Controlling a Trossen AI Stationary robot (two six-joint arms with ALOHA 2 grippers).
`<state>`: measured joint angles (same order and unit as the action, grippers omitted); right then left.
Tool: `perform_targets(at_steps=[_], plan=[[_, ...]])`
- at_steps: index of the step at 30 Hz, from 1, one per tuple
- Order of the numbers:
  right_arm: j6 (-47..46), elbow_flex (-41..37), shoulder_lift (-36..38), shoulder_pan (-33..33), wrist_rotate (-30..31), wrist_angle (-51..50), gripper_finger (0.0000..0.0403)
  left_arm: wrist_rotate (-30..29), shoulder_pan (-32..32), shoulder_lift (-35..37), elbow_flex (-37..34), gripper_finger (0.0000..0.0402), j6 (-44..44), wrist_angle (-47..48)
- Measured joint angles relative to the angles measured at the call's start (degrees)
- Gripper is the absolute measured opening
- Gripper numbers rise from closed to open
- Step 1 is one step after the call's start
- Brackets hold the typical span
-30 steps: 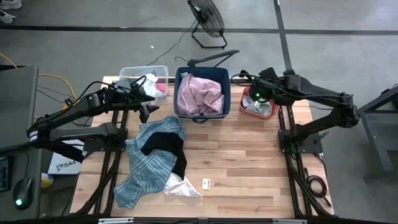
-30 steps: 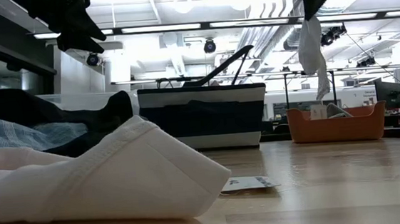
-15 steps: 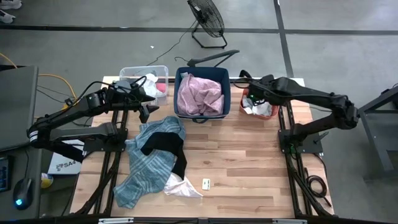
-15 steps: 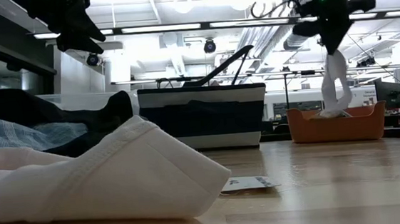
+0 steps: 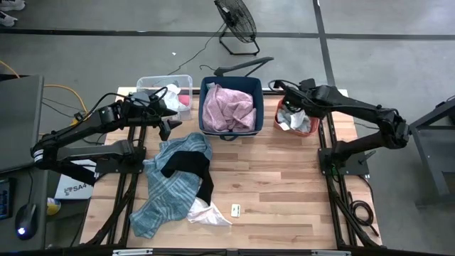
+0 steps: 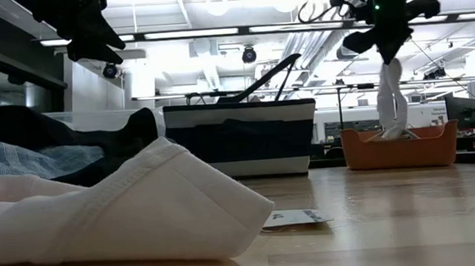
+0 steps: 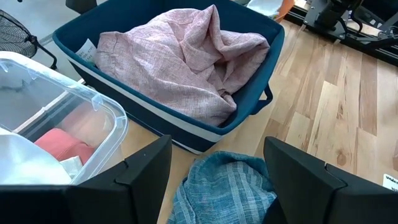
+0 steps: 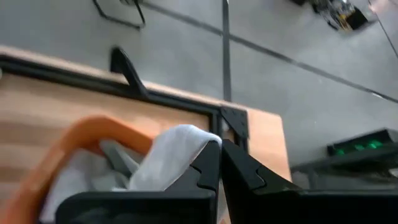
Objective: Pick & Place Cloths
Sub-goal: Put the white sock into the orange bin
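My right gripper [image 5: 288,109] is above the orange bin [image 5: 311,130] at the table's far right, shut on a white cloth [image 6: 390,95] that hangs down into the bin [image 6: 430,145]. My left gripper [image 5: 167,122] is open and empty in the air, above the far end of the teal-blue plaid cloth [image 5: 167,188] and near the navy bin [image 5: 205,122]. A black cloth [image 5: 188,165] lies on the plaid one, and a white cloth [image 5: 208,213] lies on the wood beside the plaid one. The mauve-pink cloth [image 7: 180,59] lies in the navy bin. My right gripper pinches the white cloth at its upper end, a bunched fold [image 8: 181,144], between its two shut fingers [image 8: 202,177]. The fingers point down at it from above. The cloth hangs slack and long below the gripper, and its lower end [image 6: 393,131] is inside the orange bin.
A clear plastic bin [image 5: 146,84] with red and white things stands at the far left, beside the navy bin. A small white paper tag [image 5: 236,209] lies on the bare wood near the front. Other cloth [image 8: 109,155] lies in the orange bin.
My right gripper has come down over the orange bin and turned, still shut on the white cloth. The cloth hung clear above the bin before; its lower end now lies inside it.
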<state>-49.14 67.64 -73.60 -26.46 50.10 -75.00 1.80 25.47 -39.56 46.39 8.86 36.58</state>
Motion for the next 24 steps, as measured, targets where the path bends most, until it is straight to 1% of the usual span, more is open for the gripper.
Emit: perform_targets(at_steps=[2, 8, 12, 19, 24], plan=[[2.39, 0.0, 0.0, 0.0, 0.88, 3.63, 0.0004, 0.0, 0.0, -0.03, 0.0, 0.0251, 0.0, 0.0], [11.02, 0.0, 0.0, 0.02, 0.73, 15.43, 0.0004, 0.02, 0.0, -0.03, 0.0, 0.0251, 0.0, 0.0], [14.73, 0.0, 0.0, 0.02, 0.42, 20.17, 0.0004, 0.03, 0.0, -0.03, 0.0, 0.0251, 0.0, 0.0], [14.84, 0.0, 1.98, 0.02, 0.05, 18.97, 0.0004, 0.18, 0.0, -0.05, 0.0, 0.0251, 0.0, 0.0], [10.58, 0.02, 4.54, 0.08, -4.6, 13.85, 0.0004, 0.17, 0.0, -0.05, 0.0, 0.0251, 0.0, 0.0]])
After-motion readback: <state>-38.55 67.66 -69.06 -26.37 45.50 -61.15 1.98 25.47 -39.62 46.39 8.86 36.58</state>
